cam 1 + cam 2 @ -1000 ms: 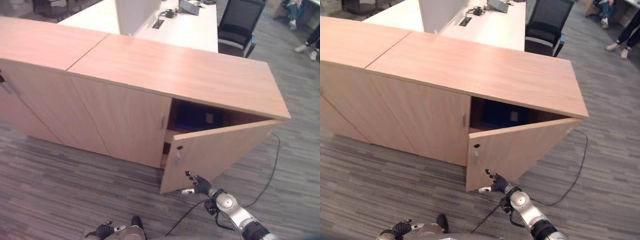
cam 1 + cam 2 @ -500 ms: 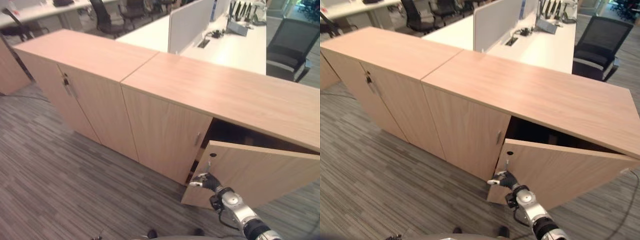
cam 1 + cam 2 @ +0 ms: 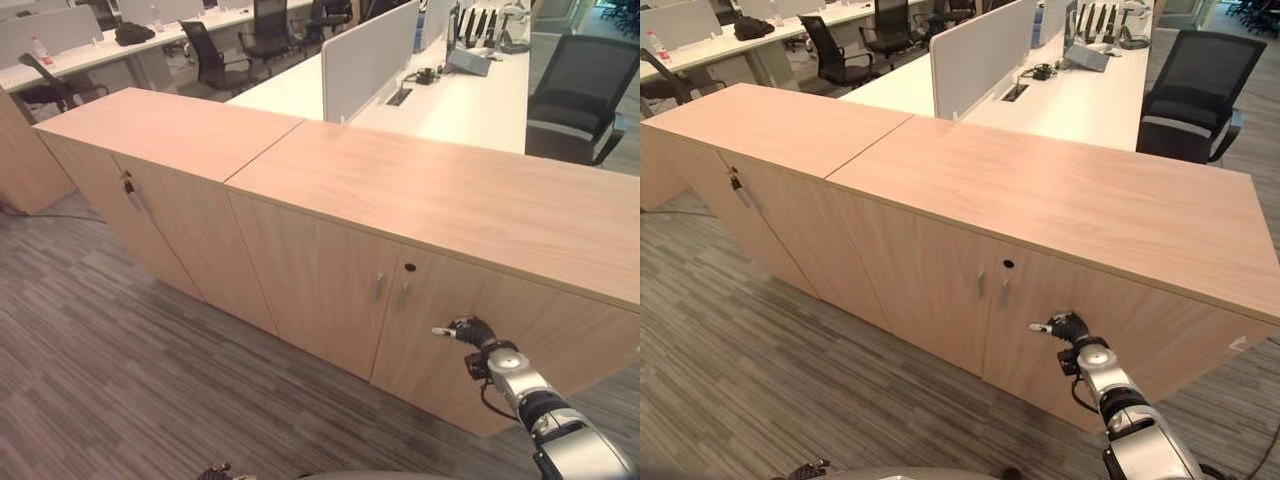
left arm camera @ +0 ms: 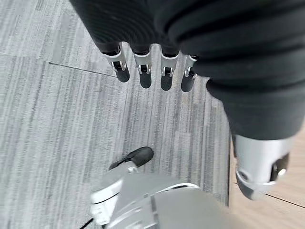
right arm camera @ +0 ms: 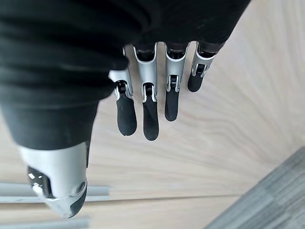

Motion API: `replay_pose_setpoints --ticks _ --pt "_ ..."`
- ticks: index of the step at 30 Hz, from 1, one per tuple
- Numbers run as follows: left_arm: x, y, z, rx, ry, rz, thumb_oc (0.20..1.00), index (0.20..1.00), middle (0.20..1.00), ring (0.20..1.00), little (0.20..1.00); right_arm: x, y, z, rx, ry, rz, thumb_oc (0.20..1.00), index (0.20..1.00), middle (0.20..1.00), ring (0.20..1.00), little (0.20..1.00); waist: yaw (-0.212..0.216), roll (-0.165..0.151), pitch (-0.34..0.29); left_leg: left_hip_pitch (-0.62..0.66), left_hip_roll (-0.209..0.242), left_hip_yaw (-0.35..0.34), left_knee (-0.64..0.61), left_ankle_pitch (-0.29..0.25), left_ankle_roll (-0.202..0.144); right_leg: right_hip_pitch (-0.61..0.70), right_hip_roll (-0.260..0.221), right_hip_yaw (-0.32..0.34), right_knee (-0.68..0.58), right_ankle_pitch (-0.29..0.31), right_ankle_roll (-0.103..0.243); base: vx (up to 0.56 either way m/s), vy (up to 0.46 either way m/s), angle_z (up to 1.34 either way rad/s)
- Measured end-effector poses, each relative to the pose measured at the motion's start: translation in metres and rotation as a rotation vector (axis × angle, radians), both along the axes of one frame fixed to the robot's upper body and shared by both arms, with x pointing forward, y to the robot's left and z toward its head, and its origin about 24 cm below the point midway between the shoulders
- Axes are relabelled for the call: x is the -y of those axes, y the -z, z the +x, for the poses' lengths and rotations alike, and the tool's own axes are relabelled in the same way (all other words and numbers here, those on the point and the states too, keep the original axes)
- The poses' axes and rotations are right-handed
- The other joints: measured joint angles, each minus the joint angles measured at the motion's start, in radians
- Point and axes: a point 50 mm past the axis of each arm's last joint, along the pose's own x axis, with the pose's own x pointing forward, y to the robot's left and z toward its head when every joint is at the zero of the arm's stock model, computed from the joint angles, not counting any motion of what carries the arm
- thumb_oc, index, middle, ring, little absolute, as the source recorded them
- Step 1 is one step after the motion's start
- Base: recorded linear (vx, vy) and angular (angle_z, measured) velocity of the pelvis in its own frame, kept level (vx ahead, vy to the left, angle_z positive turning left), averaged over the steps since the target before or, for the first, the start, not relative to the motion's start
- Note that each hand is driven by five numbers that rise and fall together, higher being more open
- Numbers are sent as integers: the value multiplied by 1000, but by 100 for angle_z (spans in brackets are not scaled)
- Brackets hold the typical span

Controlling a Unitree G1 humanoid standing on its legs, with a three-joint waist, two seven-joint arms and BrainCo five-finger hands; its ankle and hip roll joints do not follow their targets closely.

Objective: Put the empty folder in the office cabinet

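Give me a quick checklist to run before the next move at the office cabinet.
1. Cabinet door flush with its neighbour: ok.
2. Right hand at the door face, fingers straight, holding nothing: ok.
3. Left hand low over the carpet floor, fingers relaxed, empty: ok.
4. Folder inside the cabinet: cannot tell, door closed.
5. Cabinet top free of objects: ok.

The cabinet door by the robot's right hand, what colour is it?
Light beige wood grain; the cabinet door shows best in the right eye view, beside the right hand.
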Motion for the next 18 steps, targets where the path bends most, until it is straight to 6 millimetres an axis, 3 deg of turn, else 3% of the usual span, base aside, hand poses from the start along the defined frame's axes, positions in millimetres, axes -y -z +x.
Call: replay_pose_setpoints --ticks 5,14,18 --pt "-1 1 -6 -26 -3 -4 1000 1000 1000 1000 1000 10 6 -7 -57 51 -13 1000 1000 1000 1000 1000 1 4 3 4 0 -5 0 2 1 1 1 -4 0 -2 -3 13 -21 3" --pt "-1 1 -2 -21 -6 -7 1000 1000 1000 1000 1000 6 8 -10 -41 70 21 1000 1000 1000 1000 1000 -17 15 19 7 1 -8 0 2 -3 6 2 -9 0 -5 -8 3 3 1" --pt "0 1 -5 -19 -13 -8 1000 1000 1000 1000 1000 -9 26 -40 -4 90 117 1000 1000 1000 1000 1000 -23 19 24 8 2 -13 0 1 -7 9 4 -10 0 -8 -14 10 10 2"
